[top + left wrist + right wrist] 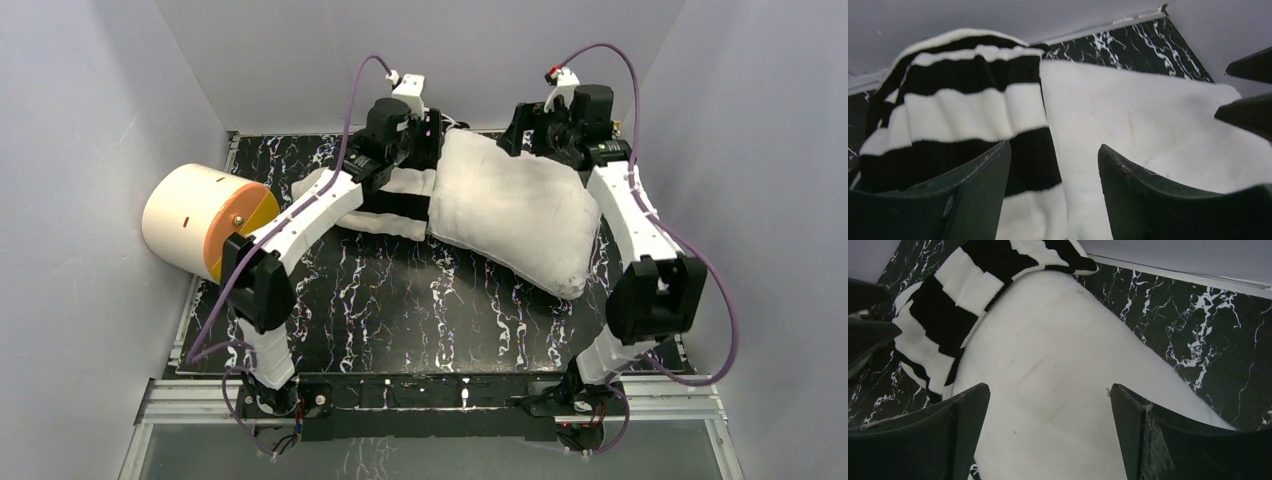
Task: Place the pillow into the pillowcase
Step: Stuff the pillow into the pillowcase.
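Both fingers of my left pincer stand spread, pinching nothing; my right pincer is spread likewise. Beneath each lies the pillow, one end inside the pillowcase, whose hem crosses just under my left pincer. Judgement: both are light, soft and limp, so grip the case by its hem, not the pillow's bulk. Only the top view shows how much pillow lies outside; the wrist views show the hem line.
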